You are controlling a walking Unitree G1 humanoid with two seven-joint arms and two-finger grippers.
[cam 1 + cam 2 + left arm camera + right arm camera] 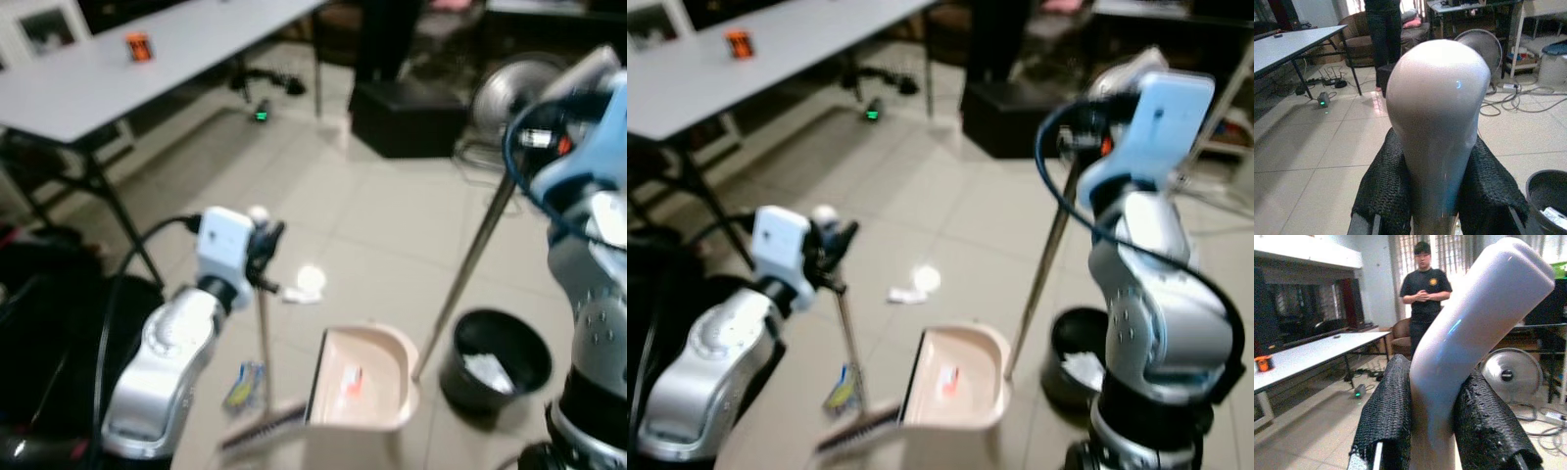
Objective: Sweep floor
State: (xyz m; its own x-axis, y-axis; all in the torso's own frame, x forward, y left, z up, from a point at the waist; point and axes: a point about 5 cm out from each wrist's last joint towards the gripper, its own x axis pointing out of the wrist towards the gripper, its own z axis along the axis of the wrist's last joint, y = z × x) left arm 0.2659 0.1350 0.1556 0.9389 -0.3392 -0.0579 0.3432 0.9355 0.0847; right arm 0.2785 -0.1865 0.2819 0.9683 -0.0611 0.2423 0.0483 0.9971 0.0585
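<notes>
- Left eye view: left tool (263,245), fingers clamped on the rounded top of the broom handle (263,338); the handle runs straight down from the tool to the broom head (263,428) on the tiled floor (392,225). Beige dustpan (361,380) lies just beside the broom head, on the side toward the right tool, with an orange-and-white scrap inside. Dustpan pole (470,264) slopes from the pan's far corner up to the right tool (549,137). Black bin (495,360) with white paper stands just beyond that pole's foot. Crumpled white paper (306,284) lies on the floor just past the left tool; a blue-yellow wrapper (243,385) lies beside the broom handle's lower end. Grey worktop (88,78) carrying a small orange item (138,46) stands well beyond the left tool.
- Right eye view: same layout; right tool up high, at the top of the dustpan pole.
- Left wrist view: black fingers (1382,188) pressed against both sides of the pale rounded broom end; the bin rim is near, low to one side.
- Right wrist view: fingers (1388,416) closed on the bent pale grip of the dustpan pole; a person (1425,298) in dark clothes stands well ahead, a floor fan (1511,374) nearby.
</notes>
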